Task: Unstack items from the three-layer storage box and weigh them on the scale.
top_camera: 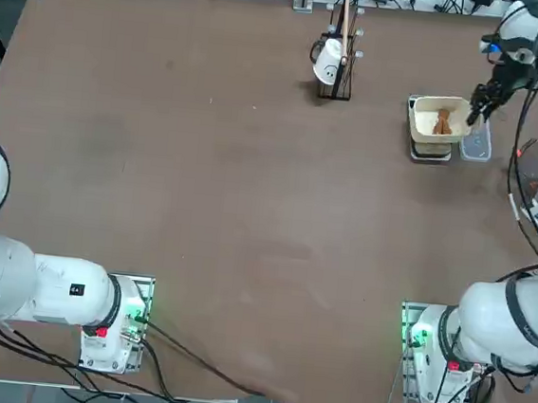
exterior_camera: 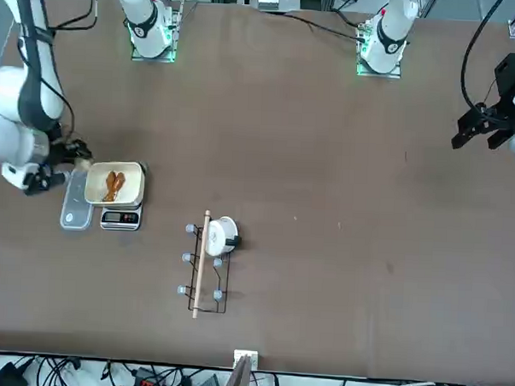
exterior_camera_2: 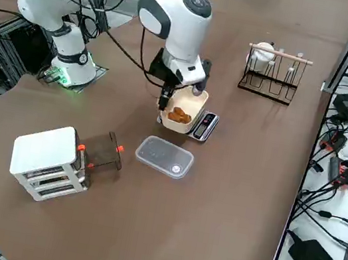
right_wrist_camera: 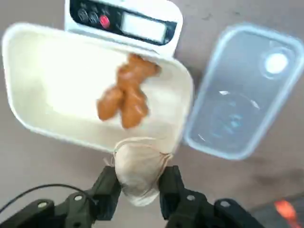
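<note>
We see the right gripper (right_wrist_camera: 140, 190) pinching a cream-white lump (right_wrist_camera: 138, 171) over the edge of the cream bowl (right_wrist_camera: 42, 80). Brown lumps (right_wrist_camera: 127, 92) lie inside the bowl, which sits on the scale (right_wrist_camera: 126, 21), far right on the table (top_camera: 249, 209).

wire stand (top_camera: 349, 74) standing apart, open tabletop (top_camera: 249, 209) between

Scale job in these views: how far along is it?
Partway. Already done: brown lumps lie in the cream bowl on the scale. In hand: the right gripper holds a cream-white lump at the bowl's edge. Left: releasing that lump into the bowl, it seems; whether the storage box holds more can't be told.
</note>
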### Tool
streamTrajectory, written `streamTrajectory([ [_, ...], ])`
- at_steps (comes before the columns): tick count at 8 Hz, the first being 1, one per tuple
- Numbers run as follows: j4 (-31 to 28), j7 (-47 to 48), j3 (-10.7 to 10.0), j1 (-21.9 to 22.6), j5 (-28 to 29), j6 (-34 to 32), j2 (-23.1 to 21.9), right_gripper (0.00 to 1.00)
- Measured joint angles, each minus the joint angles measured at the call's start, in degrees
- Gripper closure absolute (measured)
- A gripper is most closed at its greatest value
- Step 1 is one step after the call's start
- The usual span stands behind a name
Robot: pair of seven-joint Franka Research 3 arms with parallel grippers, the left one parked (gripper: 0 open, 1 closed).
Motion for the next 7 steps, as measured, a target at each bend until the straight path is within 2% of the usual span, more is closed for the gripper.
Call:
streamTrajectory([
  [1,0.09,1.55,-0.01,0.52,1.54,1.94,1.43,0.49],
  [3,0.73,2.08,-0.13,0.60,1.97,2.95,2.64,0.37],
  [5,1.39,2.11,-0.28,0.60,1.97,2.88,2.51,0.02],
  [7,1.78,1.99,-0.77,0.57,1.48,1.62,1.80,0.02],
])
